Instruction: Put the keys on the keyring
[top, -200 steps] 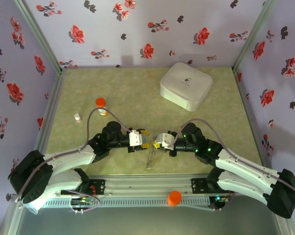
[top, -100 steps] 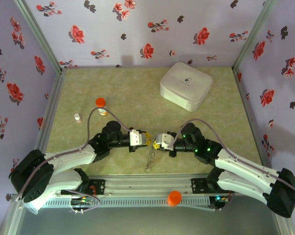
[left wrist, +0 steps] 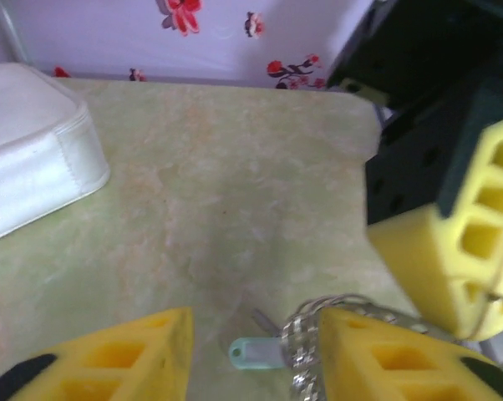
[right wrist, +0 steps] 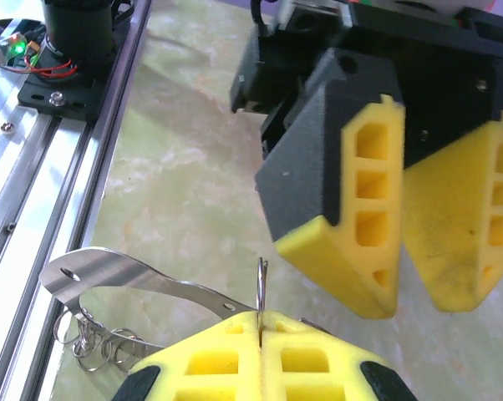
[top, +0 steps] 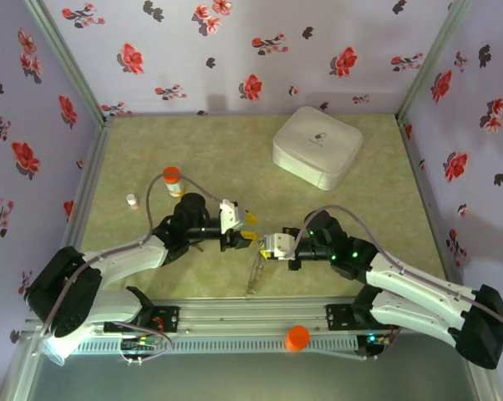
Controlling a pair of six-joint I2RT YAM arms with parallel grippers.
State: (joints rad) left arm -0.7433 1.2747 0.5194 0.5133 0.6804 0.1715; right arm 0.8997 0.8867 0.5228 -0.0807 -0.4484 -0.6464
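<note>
Near the front middle of the bench (top: pixel 151 159), the right gripper (right wrist: pixel 260 322) is clamping its jaws on the keyring (right wrist: pixel 151 281); just left, the left gripper (left wrist: pixel 253 322) is holding its jaws apart, a silver-grey key (left wrist: pixel 258 352) showing between them.

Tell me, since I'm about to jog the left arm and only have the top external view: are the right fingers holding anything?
Observer: Yes. The right wrist view shows the right fingers shut on a thin metal ring, standing up between their tips.
Operator: And the left fingers?
Observer: The left wrist view shows the left fingers open, nothing pinched between them.
Operator: Where is the chain?
Observer: A bunch of the bead chain sits at the inner edge of one left finger, in that same view.
</note>
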